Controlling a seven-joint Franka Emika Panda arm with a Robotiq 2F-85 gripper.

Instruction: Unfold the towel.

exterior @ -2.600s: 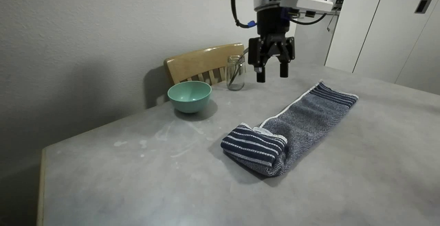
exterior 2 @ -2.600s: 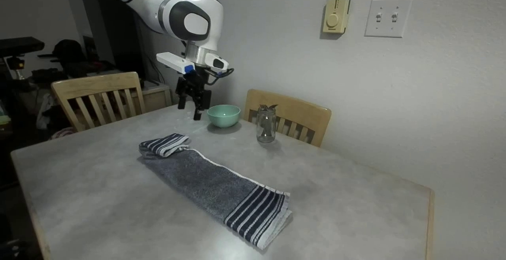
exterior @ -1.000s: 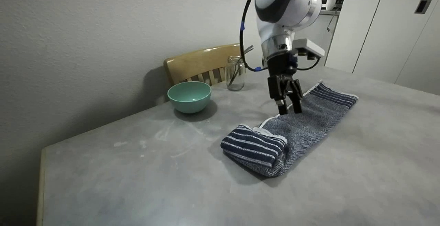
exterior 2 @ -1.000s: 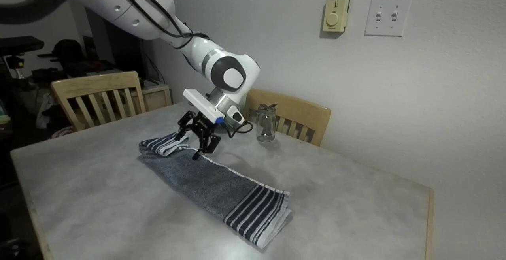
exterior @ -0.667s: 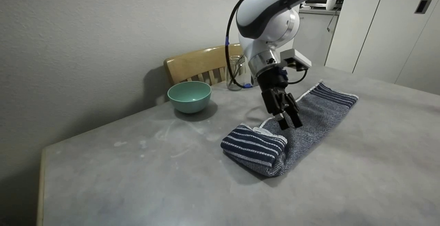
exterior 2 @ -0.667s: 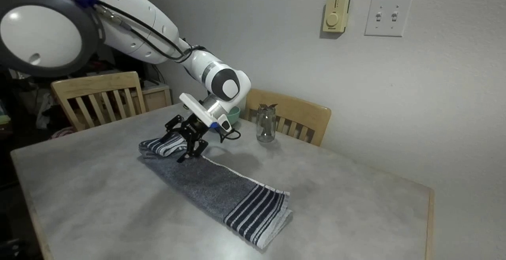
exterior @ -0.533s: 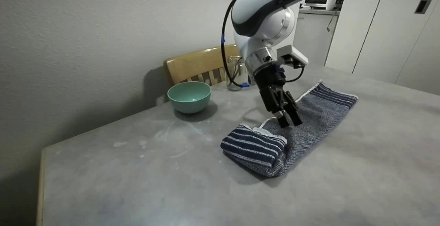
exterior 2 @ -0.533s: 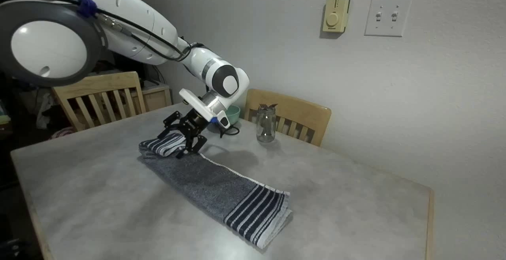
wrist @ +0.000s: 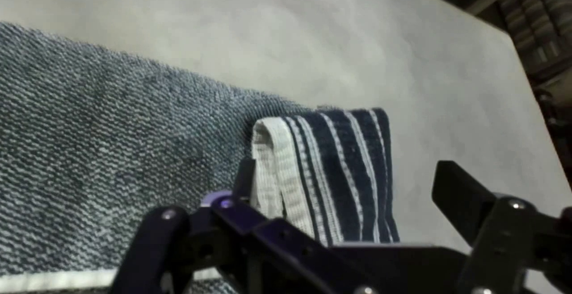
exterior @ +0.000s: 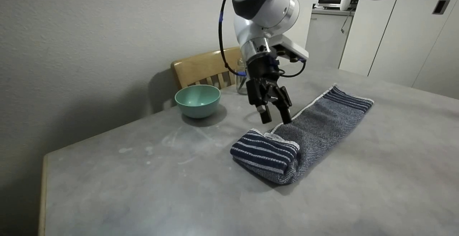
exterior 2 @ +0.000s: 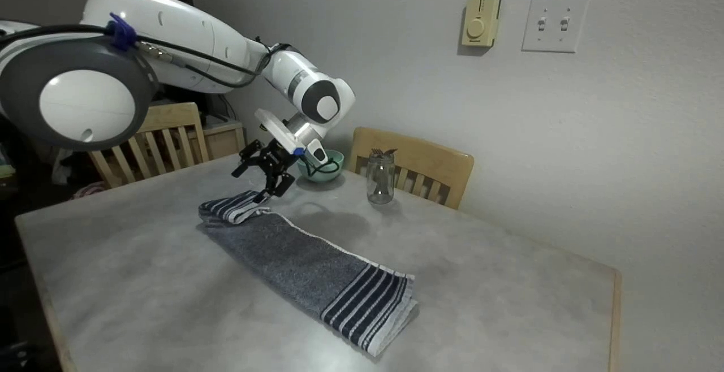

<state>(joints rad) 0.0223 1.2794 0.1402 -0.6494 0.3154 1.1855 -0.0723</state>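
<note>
- One grey-topped table point(exterior: 125, 193), pale along its edge, spreads out below the gripper point(exterior: 277, 119).
- Towel point(exterior 2: 305, 259), slate blue with striped ends: lies on the table, lower than the gripper. One end is turned back over itself near the fingertips; from there the cloth runs away to the second end, well apart from the gripper.
- Gripper, tilted: the fingers point(wrist: 456, 191) stand wide apart, and the wrist view shows the striped fold between them. There is no contact with the cloth.
- Teal bowl point(exterior: 195, 111): upright on the table near the gripper, part of its inner wall showing.
- Glass jar point(exterior 2: 382, 195): upright, in an exterior view to one side of the gripper; holds metal utensils point(exterior 2: 380, 154), tines above the rim.
- White cup point(exterior: 345, 5): far behind the gripper; contents hidden.
- Thermostat point(exterior 2: 481, 20): higher than the gripper; lettering too small to read.
</note>
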